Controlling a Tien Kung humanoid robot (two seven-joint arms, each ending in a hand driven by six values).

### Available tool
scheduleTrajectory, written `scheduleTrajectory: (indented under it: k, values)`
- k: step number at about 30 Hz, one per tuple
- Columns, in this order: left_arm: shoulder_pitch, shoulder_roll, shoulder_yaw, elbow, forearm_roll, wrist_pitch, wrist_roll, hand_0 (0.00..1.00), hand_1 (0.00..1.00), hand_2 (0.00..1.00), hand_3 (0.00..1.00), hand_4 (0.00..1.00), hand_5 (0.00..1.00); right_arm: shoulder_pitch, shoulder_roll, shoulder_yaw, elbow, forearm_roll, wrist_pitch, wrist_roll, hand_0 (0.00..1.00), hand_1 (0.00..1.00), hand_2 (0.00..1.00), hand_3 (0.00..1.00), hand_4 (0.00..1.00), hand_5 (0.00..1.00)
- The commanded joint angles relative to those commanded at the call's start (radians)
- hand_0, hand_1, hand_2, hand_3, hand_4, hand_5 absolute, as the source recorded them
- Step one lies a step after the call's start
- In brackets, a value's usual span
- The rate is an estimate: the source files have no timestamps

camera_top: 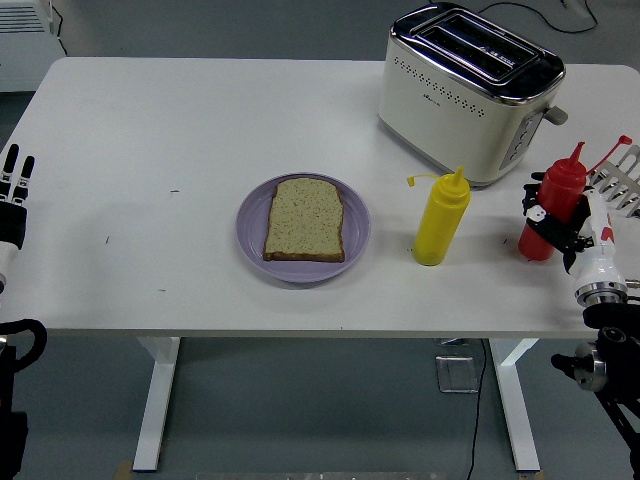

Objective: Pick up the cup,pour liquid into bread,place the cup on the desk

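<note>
Bread (304,220) lies flat on a lilac plate (250,228) at the centre of the white bench (180,130), a single slice with its crust toward the lower edge of the frame. Just right of the plate stands a yellow squeeze bottle (441,222), upright, its small cap hanging off to the left of the nozzle. A cream and chrome toaster (465,92) sits in the upper right of the frame, well behind the yellow bottle.

At the right edge of the frame the right robot hand (562,225) is clasped around a red squeeze bottle (556,200), dark fingers wrapped over its lower body from the right side while the nozzle points up and the bottle leans slightly. Whether its base touches the bench cannot be told. A pale slotted rack (620,175) shows just behind this hand at the frame's edge.

At the far left edge, the left robot hand (14,195) is held above the bench with its fingers straight and relaxed, holding nothing, well apart from the plate.
</note>
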Motion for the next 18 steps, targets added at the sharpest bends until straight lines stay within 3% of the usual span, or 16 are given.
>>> scheduleTrajectory:
  k: [6, 7, 13, 15, 18]
  values:
    - [0.000, 0.000, 0.000, 0.000, 0.000, 0.000, 0.000, 0.785, 0.736, 0.736, 0.694, 0.509, 0.998, -0.004, -0.003, 0.019, 0.028, 0.009, -0.011, 0.007, 0.307, 0.326, 0.392, 0.459, 0.446, 0.024]
    - [0.000, 0.000, 0.000, 0.000, 0.000, 0.000, 0.000, 0.785, 0.736, 0.736, 0.694, 0.509, 0.998, -0.005, -0.005, 0.026, 0.036, 0.009, -0.015, 0.007, 0.265, 0.274, 0.352, 0.452, 0.463, 0.010]
    - [-0.003, 0.001, -0.001, -0.001, 0.000, 0.000, -0.001, 0.785, 0.736, 0.737, 0.694, 0.509, 0.998, -0.004, -0.026, 0.083, 0.104, -0.035, -0.019, -0.005, 0.236, 0.248, 0.344, 0.452, 0.478, 0.002]
    - [-0.003, 0.001, -0.002, -0.001, 0.000, 0.000, -0.001, 0.785, 0.736, 0.737, 0.694, 0.509, 0.998, -0.001, -0.034, 0.095, 0.121, -0.063, -0.022, -0.016, 0.236, 0.248, 0.344, 0.452, 0.478, 0.002]
    - [-0.003, 0.000, 0.000, 0.000, 0.000, 0.000, -0.001, 0.785, 0.737, 0.736, 0.694, 0.509, 0.998, 0.008, -0.055, 0.129, 0.159, -0.175, -0.032, -0.092, 0.224, 0.243, 0.337, 0.448, 0.495, 0.002]
